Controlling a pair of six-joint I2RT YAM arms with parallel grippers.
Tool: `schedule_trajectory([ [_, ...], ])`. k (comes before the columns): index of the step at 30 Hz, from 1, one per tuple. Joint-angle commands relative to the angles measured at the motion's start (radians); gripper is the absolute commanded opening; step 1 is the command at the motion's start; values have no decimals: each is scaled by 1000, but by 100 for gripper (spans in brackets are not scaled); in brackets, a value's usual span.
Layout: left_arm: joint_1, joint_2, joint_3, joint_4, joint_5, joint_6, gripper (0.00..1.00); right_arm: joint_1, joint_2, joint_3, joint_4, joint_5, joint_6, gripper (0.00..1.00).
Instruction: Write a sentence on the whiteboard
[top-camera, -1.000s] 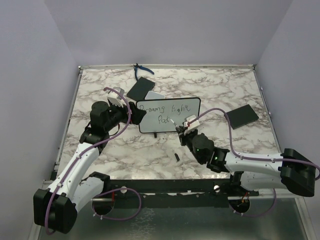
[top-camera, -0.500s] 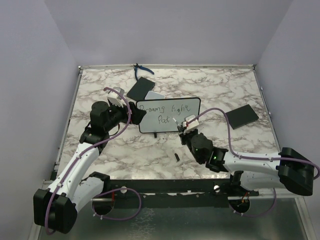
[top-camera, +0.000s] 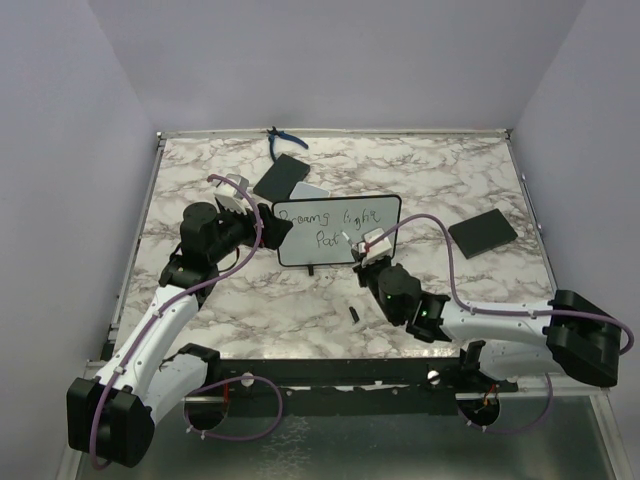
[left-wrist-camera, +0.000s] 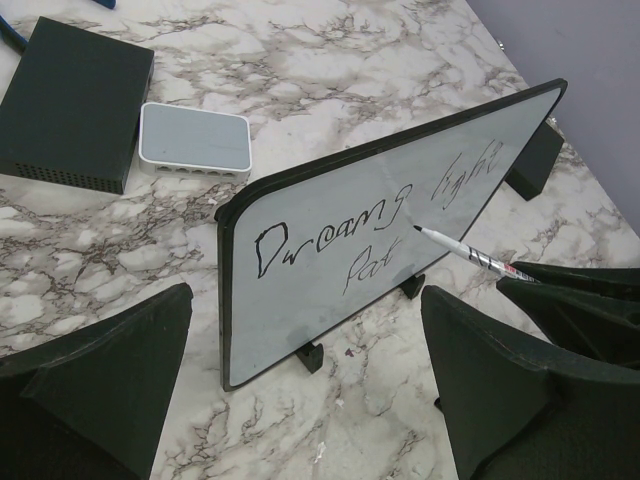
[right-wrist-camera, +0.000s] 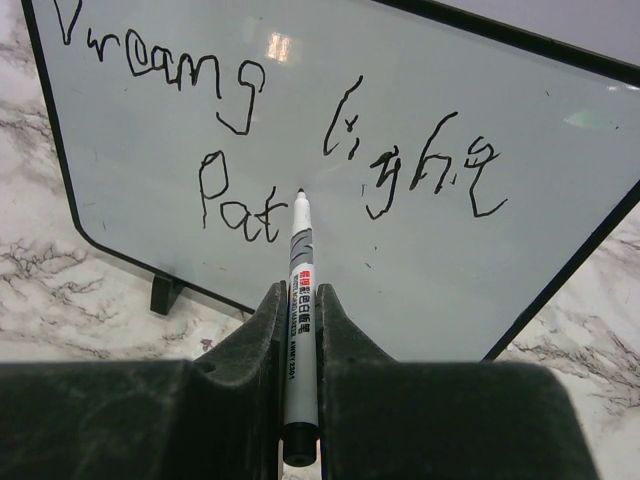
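- Right end effector is gripping marker, tip at whiteboard, mid-frame on counter.
- Left end effector is gaping, holding nothing.
- I am risking tipping the unbraced whiteboard by overpressing.

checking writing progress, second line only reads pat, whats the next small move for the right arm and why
Probably press the tip to the board just right of the t and begin the next letter's stroke. The right fingers are shut on the marker, its tip sits beside "Pat" on the whiteboard, and that word looks unfinished. Whether the tip already touches, I cannot tell.
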Motion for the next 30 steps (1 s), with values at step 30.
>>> schedule_trajectory([
  [30,6,-14,-1,2,0,12,97,-2,54,-11,-125,13,196,1],
])
